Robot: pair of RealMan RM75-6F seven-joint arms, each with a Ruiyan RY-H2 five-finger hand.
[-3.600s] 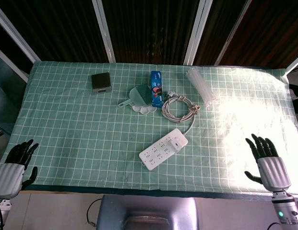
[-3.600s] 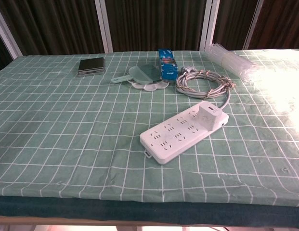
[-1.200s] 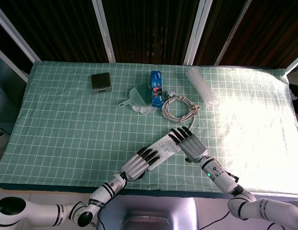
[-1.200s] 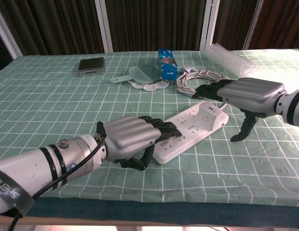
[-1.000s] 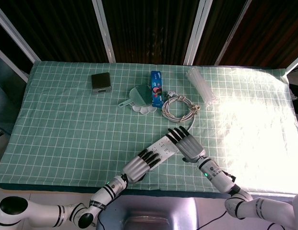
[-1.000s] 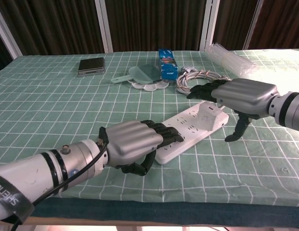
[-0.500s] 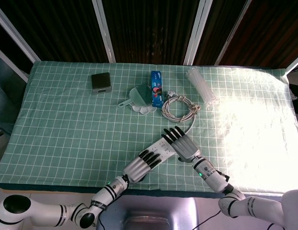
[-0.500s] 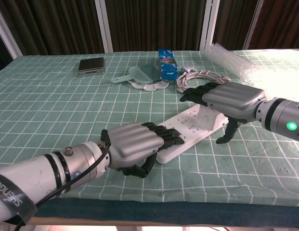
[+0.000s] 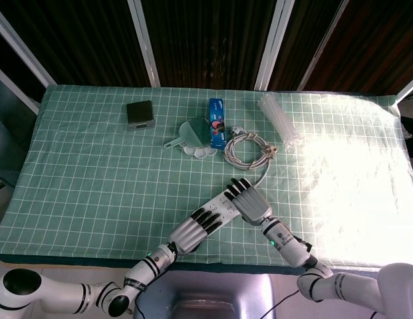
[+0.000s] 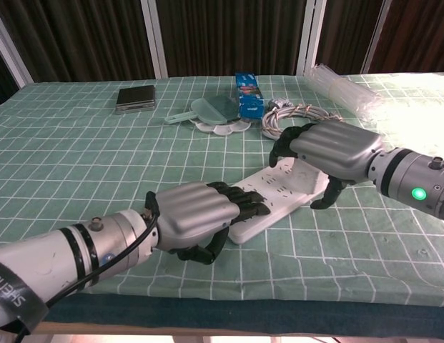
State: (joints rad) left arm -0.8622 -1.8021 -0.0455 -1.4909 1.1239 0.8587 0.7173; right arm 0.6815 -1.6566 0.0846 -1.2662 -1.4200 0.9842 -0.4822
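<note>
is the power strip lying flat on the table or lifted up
Flat: the power strip lies on the tablecloth, left robot hand resting on its near end, right robot hand covering its far end.

Setting: indoor test or demonstration bench, not a lived-in home. Evidence: a table under a green, white-checked cloth [image 9: 93, 173]; dark curtains behind white window frames [image 9: 143, 40] along its far edge; unrelated household items laid out near that edge.

Behind — dark box [image 9: 139, 113], blue carton [image 9: 217, 122], coiled cable [image 9: 248, 148].
</note>
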